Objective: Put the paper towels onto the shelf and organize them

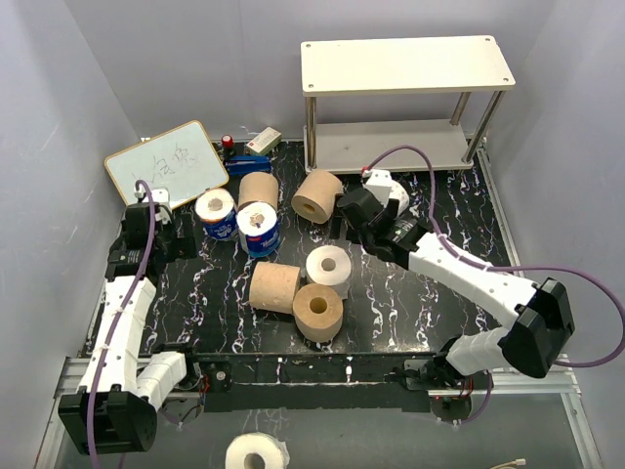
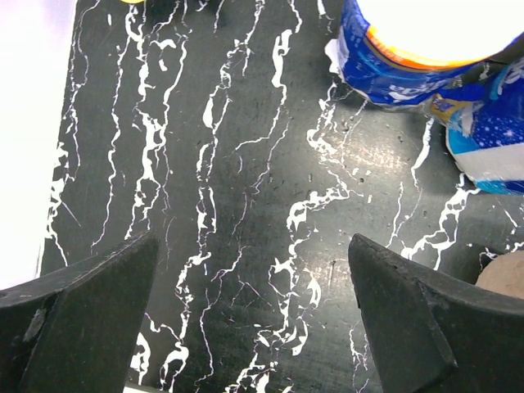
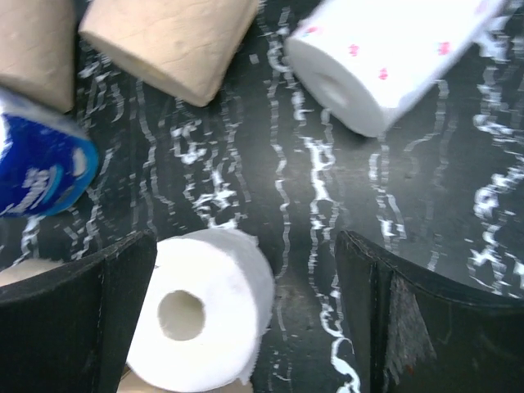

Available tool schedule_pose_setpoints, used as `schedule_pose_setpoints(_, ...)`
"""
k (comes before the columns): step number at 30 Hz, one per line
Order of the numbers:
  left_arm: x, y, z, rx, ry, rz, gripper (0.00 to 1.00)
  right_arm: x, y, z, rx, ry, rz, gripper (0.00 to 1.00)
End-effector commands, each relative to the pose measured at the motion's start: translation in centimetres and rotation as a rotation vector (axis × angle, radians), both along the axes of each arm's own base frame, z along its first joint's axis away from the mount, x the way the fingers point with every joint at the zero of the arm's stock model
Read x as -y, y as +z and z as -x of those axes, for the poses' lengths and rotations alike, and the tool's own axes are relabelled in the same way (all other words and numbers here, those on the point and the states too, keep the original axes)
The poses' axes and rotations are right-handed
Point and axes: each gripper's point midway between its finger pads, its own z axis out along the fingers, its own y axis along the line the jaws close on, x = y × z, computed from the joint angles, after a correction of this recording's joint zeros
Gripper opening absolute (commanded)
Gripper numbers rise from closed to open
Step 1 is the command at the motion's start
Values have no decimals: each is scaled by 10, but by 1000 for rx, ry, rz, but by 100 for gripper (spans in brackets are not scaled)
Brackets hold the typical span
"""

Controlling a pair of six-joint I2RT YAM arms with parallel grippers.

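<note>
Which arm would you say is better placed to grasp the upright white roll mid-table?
Right. The open right pincer hangs just over that white roll; the left pincer is over bare table, farther off.

Writing board (image 1: 166,164): a few dark handwritten strokes, too small to read.
Blue-wrapped roll (image 2: 401,72): printed wrapper, lettering blurred, unreadable.
White roll (image 3: 393,57): small pink printed marks, no letters.

The top board of the shelf (image 1: 407,64) was found open from above, while its lower tier's front was crowded by a brown roll (image 1: 317,194) and a white roll (image 3: 385,57).
</note>
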Motion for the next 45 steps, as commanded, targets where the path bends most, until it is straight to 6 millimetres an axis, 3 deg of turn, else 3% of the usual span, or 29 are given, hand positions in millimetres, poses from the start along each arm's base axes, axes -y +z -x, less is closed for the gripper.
schedule_pose_setpoints(1, 4, 5, 0, 31, -10, -20, 98, -50, -3, -1, -10, 178, -148, 89)
schedule_pose_setpoints(4, 7, 5, 0, 36, -19, -23, 98, -63, -13, 4, -46, 226, -187, 88)
schedule_pose_setpoints(12, 12, 10, -1, 60, -38, -31, 98, -43, -52, 16, -116, 167, -128, 89)
schedule_pose_setpoints(24, 22, 10, 0, 63, -90, -2, 98, -36, -73, 28, -160, 158, -125, 89)
schedule_pose_setpoints(28, 23, 9, 0, 59, -94, 1, 98, -40, -81, 30, -191, 166, -129, 85)
schedule_pose_setpoints(31, 22, 9, 0, 58, -92, 1, 98, -39, -79, 32, -192, 160, -130, 84)
schedule_pose_setpoints(39, 25, 6, 0, 46, -106, 8, 98, -35, -52, 38, -142, 172, -175, 85)
schedule_pose_setpoints(45, 25, 6, 0, 41, -107, 10, 98, -30, -65, 43, -168, 172, -156, 85)
